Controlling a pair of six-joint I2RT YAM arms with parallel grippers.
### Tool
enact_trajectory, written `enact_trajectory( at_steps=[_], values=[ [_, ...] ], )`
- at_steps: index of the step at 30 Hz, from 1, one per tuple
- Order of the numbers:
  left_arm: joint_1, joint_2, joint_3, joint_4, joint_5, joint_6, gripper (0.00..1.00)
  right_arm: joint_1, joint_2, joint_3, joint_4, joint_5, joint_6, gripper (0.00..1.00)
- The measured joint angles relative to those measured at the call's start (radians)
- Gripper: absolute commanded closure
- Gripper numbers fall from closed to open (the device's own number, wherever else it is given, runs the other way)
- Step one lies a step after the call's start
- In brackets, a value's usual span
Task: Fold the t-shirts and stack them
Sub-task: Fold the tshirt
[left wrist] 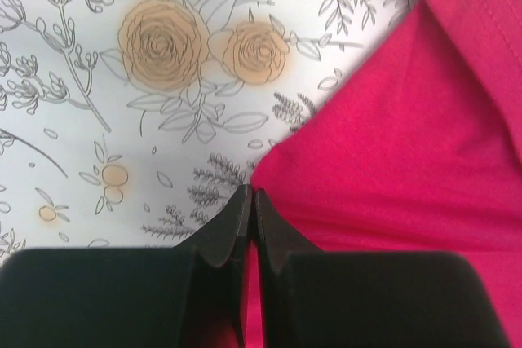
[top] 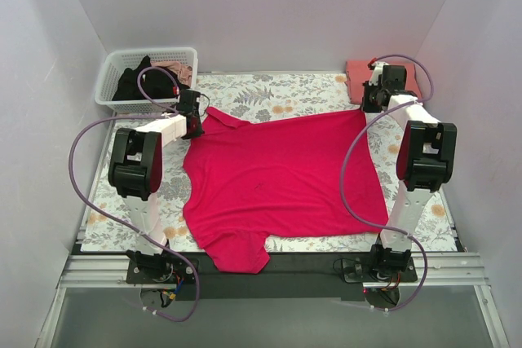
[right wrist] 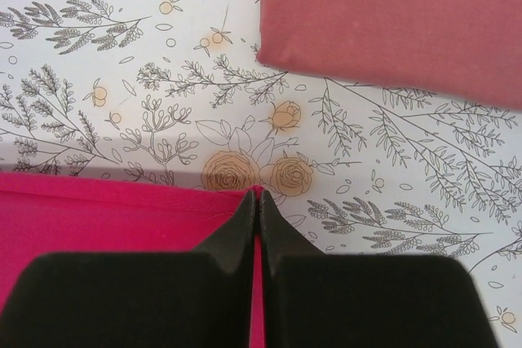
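the red shirt (top: 281, 181) lies spread flat between the two arms, its far edge running from one gripper to the other. the left gripper (left wrist: 251, 201) has its fingers pressed together on the shirt's edge near the collar, with red cloth showing in the slit between them. the right gripper (right wrist: 257, 201) is likewise clamped, right on the shirt's far corner, and a thin strip of red sits between its fingers.

both holds look shallow (only the very edge is caught), so the likeliest trouble is the fabric slipping out of one grip once the arms lift and pull. if one side lets go, the fold will probably come out skewed. if the two arms rise unevenly, the shirt may bunch instead of doubling over cleanly.

the floral cloth (left wrist: 122, 120) lies directly under both sets of fingertips, so a pinch set too deep could drag it up too and rumple everything on it.

just ahead and to the right of the right gripper rests the folded pink shirt (right wrist: 391, 22); a wide swing could knock it askew. beyond the left gripper, the black shirt (top: 134, 83) waits in the basket (top: 104, 87).
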Motion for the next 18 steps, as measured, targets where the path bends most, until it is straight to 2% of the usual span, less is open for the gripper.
enact_trajectory(
  at_steps=[18],
  values=[
    [0.000,-0.206,-0.109,0.045,0.032,0.085,1.00,-0.030,-0.135,-0.129,0.001,-0.026,0.057,0.99]
  ],
)
